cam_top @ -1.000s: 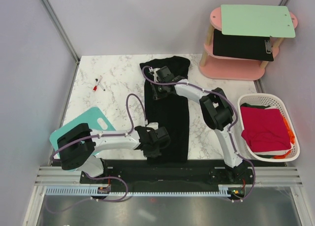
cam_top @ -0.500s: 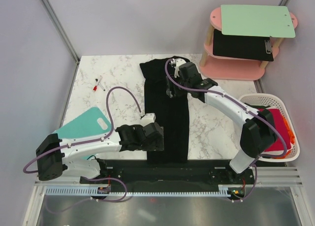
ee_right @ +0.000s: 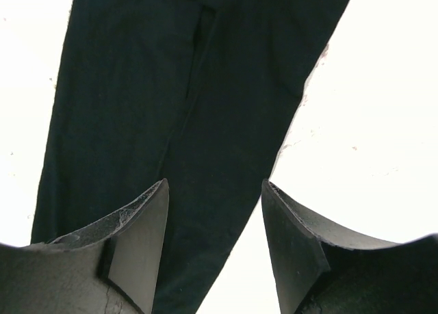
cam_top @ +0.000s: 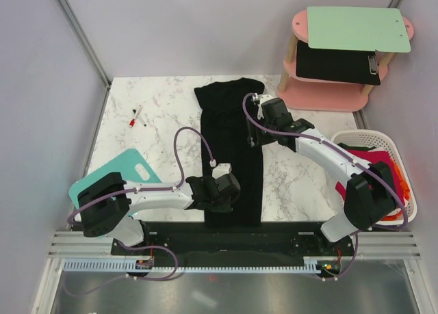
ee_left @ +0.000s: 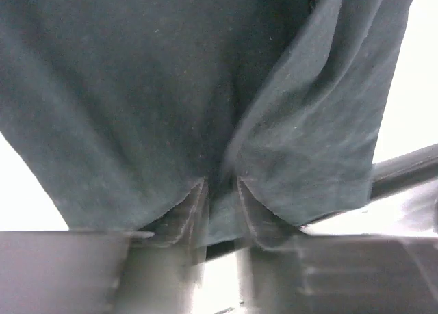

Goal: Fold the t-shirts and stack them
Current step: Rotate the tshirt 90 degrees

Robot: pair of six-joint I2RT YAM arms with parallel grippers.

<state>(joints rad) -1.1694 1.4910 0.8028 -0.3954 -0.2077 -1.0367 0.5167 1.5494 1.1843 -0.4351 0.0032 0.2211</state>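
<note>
The black t-shirt (cam_top: pixel 233 157) is lying as a long, narrow strip down the middle of the marble table (cam_top: pixel 164 122), reaching the near edge; your left gripper (ee_left: pixel 220 191) is sitting at its near end, fingers close together with a ridge of cloth between them, though you cannot tell whether they are pinching it. Your right gripper (ee_right: pixel 214 187) is hovering over the far half, jaws standing wide apart and holding nothing; the red t-shirt (cam_top: pixel 383 167) is resting in the white basket (cam_top: pixel 363 135) at the right.
</note>
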